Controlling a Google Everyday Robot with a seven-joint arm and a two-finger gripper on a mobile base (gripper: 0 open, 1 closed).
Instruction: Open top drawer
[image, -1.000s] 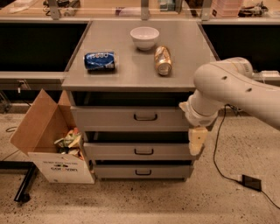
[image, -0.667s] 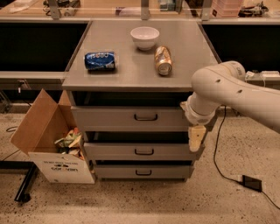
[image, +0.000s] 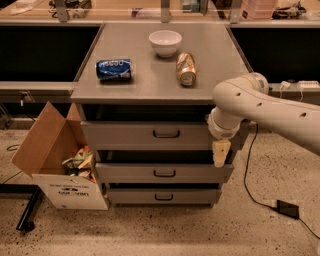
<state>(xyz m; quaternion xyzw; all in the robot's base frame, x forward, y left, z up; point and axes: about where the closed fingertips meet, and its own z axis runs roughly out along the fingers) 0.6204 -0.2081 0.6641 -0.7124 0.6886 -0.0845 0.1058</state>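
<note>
The top drawer (image: 130, 136) is the widest grey drawer front, right under the cabinet top, with a small dark bar handle (image: 166, 134) at its centre. A dark gap shows above its front. My gripper (image: 220, 153) hangs down from the cream arm (image: 260, 107) at the right end of this drawer front, right of the handle and apart from it. It holds nothing that I can see.
Two narrower grey drawers (image: 162, 173) (image: 162, 196) sit below. On the cabinet top (image: 150, 80) lie a blue can (image: 114, 69), a white bowl (image: 165, 42) and a tan can (image: 186, 69). An open cardboard box (image: 60, 170) stands at the left. A black cable (image: 260, 195) runs on the floor at the right.
My arm and gripper have shifted slightly left and down along the right end of the top drawer front. The drawers and the tabletop objects have not moved.
</note>
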